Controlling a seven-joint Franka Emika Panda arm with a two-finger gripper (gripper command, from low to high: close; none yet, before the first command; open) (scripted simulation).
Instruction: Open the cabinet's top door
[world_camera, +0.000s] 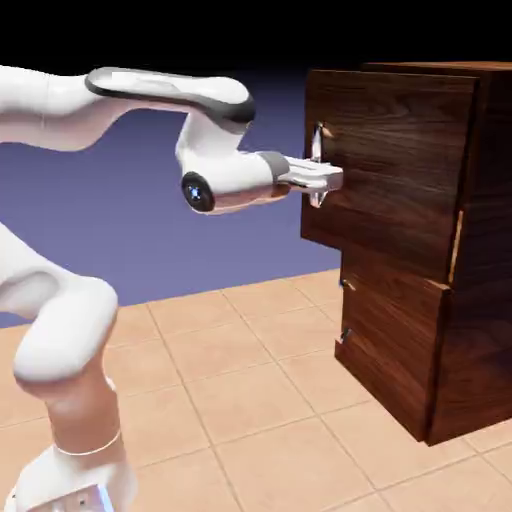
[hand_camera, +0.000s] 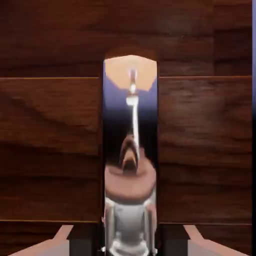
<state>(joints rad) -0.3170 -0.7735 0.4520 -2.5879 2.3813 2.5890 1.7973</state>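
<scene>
From here, the slim gripper (world_camera: 333, 179) is clamped on the mirror-bright vertical bar handle (world_camera: 318, 145). That's fixed to the squarish, walnut-grained top door (world_camera: 400, 150), which juts outward at the upper front of the boxy, dark wooden cabinet (world_camera: 487, 340), beyond its lower panel (world_camera: 390, 345).

Handle (hand_camera: 131, 150) on top door (world_camera: 395, 160)

A tiled floor (world_camera: 230, 400) spreads across the lower part of the exterior view, its square tiles peach-tan with thin, paler grout lines. Directly on it stand two things: the dark wood-grain cabinet (world_camera: 480, 330), upright at the exterior view's right, and the white robot base (world_camera: 80, 480), at the lower left, well apart from the cabinet.
</scene>
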